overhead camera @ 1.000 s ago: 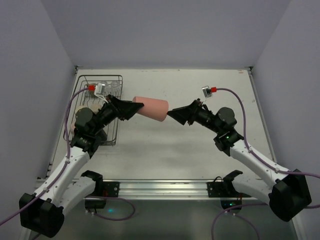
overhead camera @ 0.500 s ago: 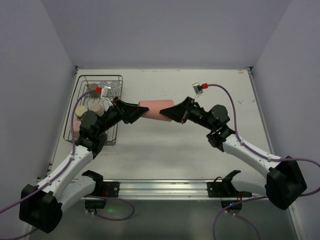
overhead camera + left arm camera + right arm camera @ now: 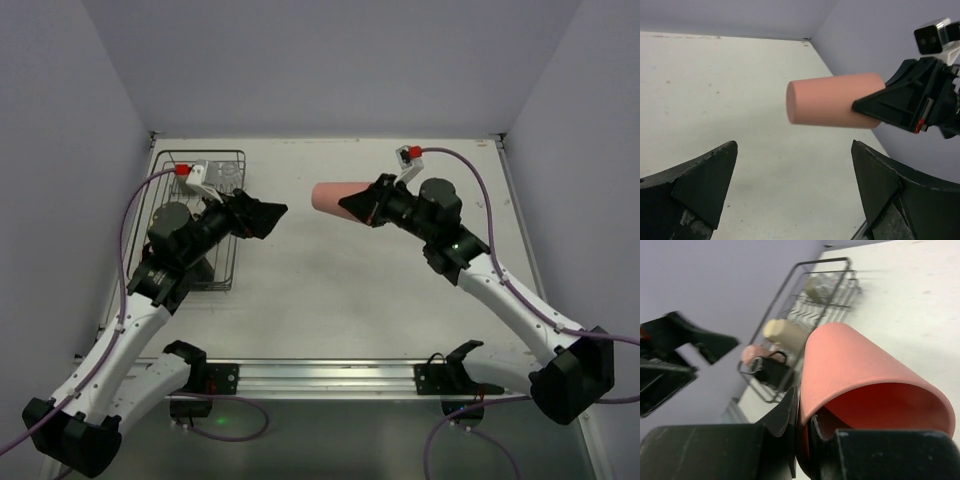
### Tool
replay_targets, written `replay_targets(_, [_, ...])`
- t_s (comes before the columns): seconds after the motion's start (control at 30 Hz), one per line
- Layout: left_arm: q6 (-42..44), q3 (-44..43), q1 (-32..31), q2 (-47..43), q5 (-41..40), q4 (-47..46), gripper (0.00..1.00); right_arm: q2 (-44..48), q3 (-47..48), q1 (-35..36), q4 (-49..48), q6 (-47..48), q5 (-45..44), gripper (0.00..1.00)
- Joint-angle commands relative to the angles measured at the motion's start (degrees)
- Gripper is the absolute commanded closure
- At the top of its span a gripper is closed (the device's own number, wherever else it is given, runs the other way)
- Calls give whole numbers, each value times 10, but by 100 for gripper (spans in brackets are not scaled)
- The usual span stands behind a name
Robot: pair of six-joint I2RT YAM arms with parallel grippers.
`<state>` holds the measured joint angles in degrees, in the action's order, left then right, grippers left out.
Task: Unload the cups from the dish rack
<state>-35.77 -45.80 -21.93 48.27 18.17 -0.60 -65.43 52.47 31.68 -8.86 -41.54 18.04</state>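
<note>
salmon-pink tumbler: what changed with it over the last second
The left gripper opened and let go of the salmon-pink tumbler. The right gripper closed on its rim and carried it off to the right and farther back. The dark wire dish rack stayed put.

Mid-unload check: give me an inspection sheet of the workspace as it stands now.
Surface: white table, a few faint marks.
Job's things: salmon-pink tumbler held sideways above the table; beige tumbler, black mug, pale pink mug, clear glass in the dish rack, far left.
Clutter: nothing seen.
Grippers: right gripper shut on the tumbler's rim; left gripper open, holding nothing.
Cables: purple left cable and right cable, one along each arm.
Surroundings: lilac walls on three sides.
</note>
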Motion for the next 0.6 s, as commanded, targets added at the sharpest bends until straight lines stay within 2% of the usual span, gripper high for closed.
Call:
replay_targets(0.0, [109, -53, -2, -13, -66, 162, 0, -34, 82, -51, 186, 123, -49, 100])
replay_targets(0.03, [131, -55, -2, -17, -69, 175, 0, -50, 121, -64, 257, 141, -67, 100])
replay_targets(0.13, [166, -47, -2, -27, -105, 209, 0, -130, 213, -107, 383, 208, -160, 100])
replay_targets(0.27, [182, -13, -2, -46, -172, 218, 0, -252, 332, -146, 501, 273, -285, 100])
replay_targets(0.3, [183, -9, -2, -49, -178, 216, 0, -301, 357, -154, 521, 281, -295, 100])
replay_targets(0.43, [183, 17, -2, -65, -197, 198, 0, -400, 473, -198, 569, 302, -290, 100])
replay_targets(0.57, [189, 33, -7, -63, -211, 189, 0, -464, 519, -226, 590, 321, -308, 100])
